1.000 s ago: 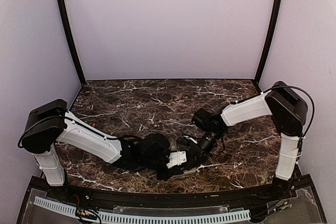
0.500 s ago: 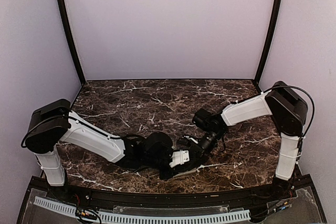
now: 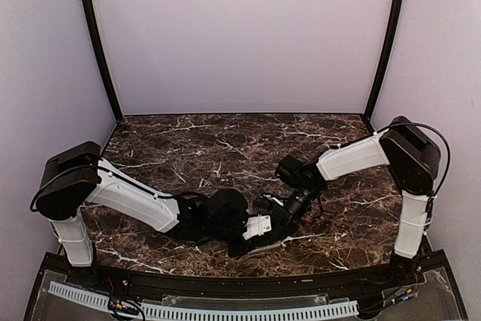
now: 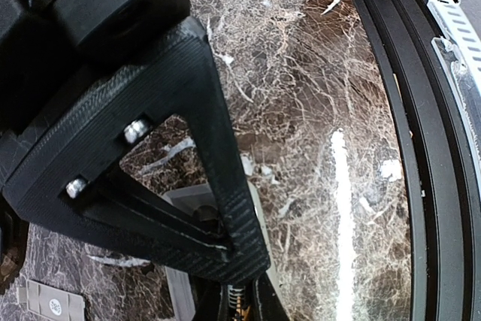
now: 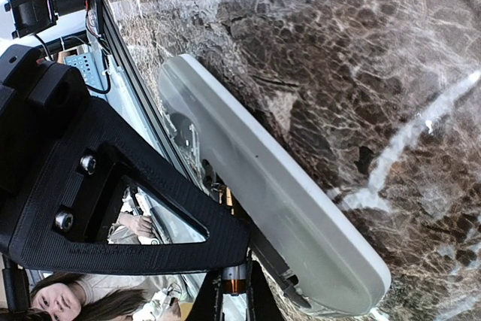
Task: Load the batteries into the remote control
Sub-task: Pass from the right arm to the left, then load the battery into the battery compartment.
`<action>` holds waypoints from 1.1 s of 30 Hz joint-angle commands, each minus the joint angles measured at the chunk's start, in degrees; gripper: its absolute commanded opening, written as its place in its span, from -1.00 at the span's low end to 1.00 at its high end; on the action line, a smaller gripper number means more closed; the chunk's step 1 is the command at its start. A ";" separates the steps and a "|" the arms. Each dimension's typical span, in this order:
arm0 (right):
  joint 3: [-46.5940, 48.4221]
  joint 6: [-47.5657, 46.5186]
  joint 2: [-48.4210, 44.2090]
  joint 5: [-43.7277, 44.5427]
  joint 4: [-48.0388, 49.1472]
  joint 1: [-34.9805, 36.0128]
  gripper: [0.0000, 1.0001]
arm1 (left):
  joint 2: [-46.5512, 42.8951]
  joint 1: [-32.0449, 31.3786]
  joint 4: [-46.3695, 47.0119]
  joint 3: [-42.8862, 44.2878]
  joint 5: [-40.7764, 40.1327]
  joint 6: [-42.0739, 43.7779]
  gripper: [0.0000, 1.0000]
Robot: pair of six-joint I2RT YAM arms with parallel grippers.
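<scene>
The remote control point(image 5: 285, 208) is a long white bar over the marble, and its open battery compartment point(image 4: 188, 197) shows in the left wrist view. In the top view the remote control point(image 3: 270, 243) is a pale strip under both grippers near the table's front. My right gripper point(image 5: 234, 284) is shut on a copper-tinted battery point(image 5: 233, 279) beside the remote's near end. My left gripper point(image 4: 240, 302) is shut over the compartment with an orange-tinted battery point(image 4: 240, 314) between its tips. A ribbed coil sits just above that battery. The left gripper point(image 3: 263, 235) and right gripper point(image 3: 276, 225) almost touch.
A small grey ribbed plate point(image 4: 49, 302) lies on the marble table point(image 3: 225, 148) left of the remote. The black front rail point(image 4: 391, 73) runs close along the table's near edge. Plain walls and dark posts point(image 3: 98, 43) enclose the back and sides.
The left arm edged a little to the right toward the remote and then held. The right arm has not moved.
</scene>
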 commanded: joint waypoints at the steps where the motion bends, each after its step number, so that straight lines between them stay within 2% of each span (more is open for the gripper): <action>1: 0.98 -0.14 1.21 5.08 4.37 0.36 -0.82 | 1.80 -0.23 -7.38 0.10 1.89 0.43 -1.00; 8: 1.43 -0.63 -1.43 5.70 2.61 -0.95 -0.55 | 1.81 -0.20 -10.31 0.93 2.58 -0.14 -1.00; 19: -1.42 0.80 -10.31 5.48 5.07 -4.80 -0.33 | 2.40 -0.20 -13.04 1.90 2.10 -1.62 -1.00; 22: -3.48 3.12 -10.77 6.87 7.65 -4.99 -0.35 | 2.53 -0.14 -13.73 2.20 1.92 -2.01 -1.00; 28: -10.24 11.57 -14.23 7.86 17.35 -4.66 -0.59 | 2.66 0.38 -15.58 2.83 1.39 -4.93 -1.00; 33: -13.21 15.79 -16.20 10.22 20.72 -2.56 -0.73 | 3.28 0.41 -18.69 3.32 2.06 -8.32 -1.00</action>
